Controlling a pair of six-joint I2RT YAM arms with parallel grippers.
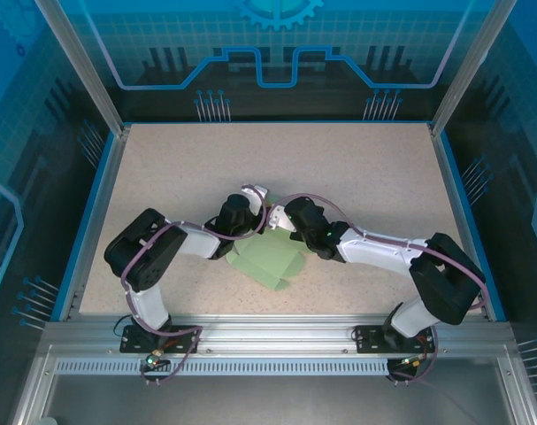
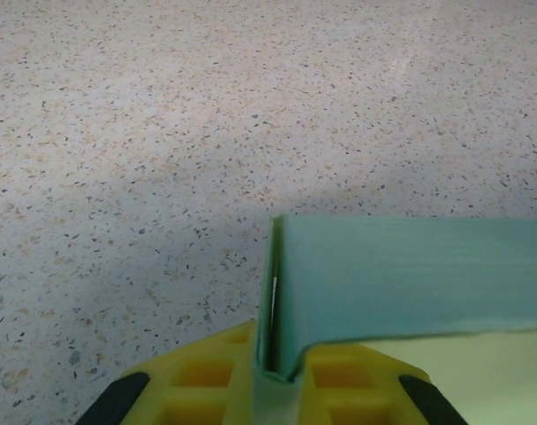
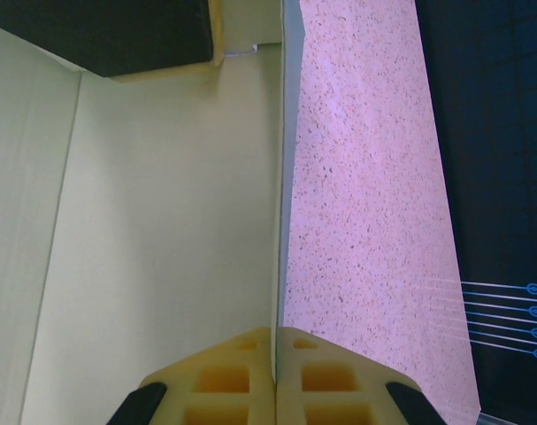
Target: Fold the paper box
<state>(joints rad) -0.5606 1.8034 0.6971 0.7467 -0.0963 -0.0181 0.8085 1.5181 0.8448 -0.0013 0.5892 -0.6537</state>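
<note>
Left wrist, mint paper box [image 2: 410, 274], creased upright

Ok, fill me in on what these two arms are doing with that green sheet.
At the middle of the table lies the paper box, a pale green cut-out sheet, mostly flat. The left gripper pinches a panel folded up from it; the right gripper is shut on a thin edge. No box shape yet.
</note>
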